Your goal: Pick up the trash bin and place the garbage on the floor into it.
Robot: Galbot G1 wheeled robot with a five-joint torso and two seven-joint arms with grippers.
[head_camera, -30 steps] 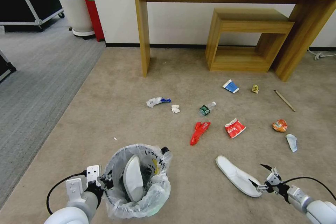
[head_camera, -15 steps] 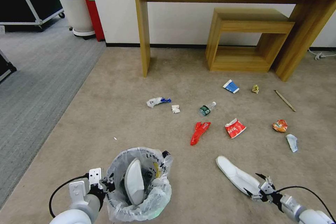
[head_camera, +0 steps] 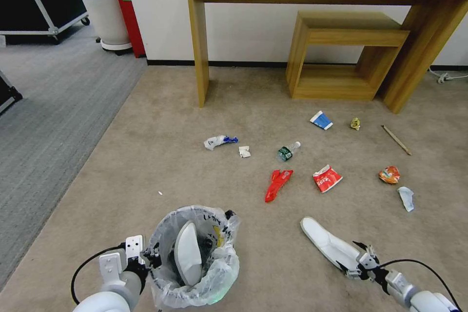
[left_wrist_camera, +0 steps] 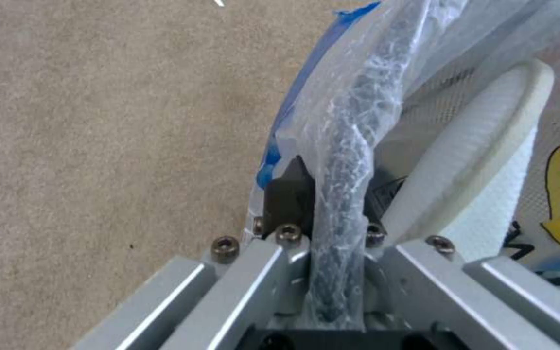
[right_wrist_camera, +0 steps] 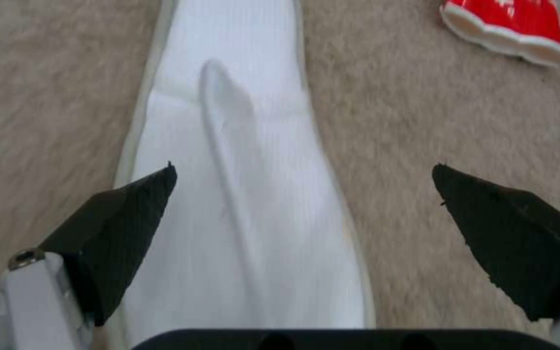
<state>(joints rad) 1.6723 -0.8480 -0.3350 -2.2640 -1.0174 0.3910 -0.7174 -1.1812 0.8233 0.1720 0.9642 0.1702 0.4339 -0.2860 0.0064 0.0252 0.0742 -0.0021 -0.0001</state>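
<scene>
The trash bin (head_camera: 163,280), lined with a crinkly plastic bag, hangs at the lower left with a white slipper (head_camera: 187,253) standing in it. My left gripper (head_camera: 146,256) is shut on the bagged rim (left_wrist_camera: 345,146). On the beige floor (head_camera: 146,156) lies a second white slipper (head_camera: 326,243). My right gripper (head_camera: 353,257) is open, its fingers straddling the near end of that slipper (right_wrist_camera: 248,146). Farther out lie a red wrapper (head_camera: 278,184), a red-white wrapper (head_camera: 326,178), a bottle (head_camera: 287,151), a carton (head_camera: 321,120), an orange wrapper (head_camera: 389,174) and a stick (head_camera: 396,139).
A wooden console table (head_camera: 200,34) and a low wooden stool (head_camera: 341,53) stand against the far wall. Grey carpet (head_camera: 44,122), a white plant pot (head_camera: 107,19) and a red bin (head_camera: 129,14) are at the left. Small paper scraps (head_camera: 244,151) lie mid-floor.
My right gripper has come down and moved left onto the near end of the floor slipper, still open. The bin in my left gripper has shifted slightly nearer to me.
</scene>
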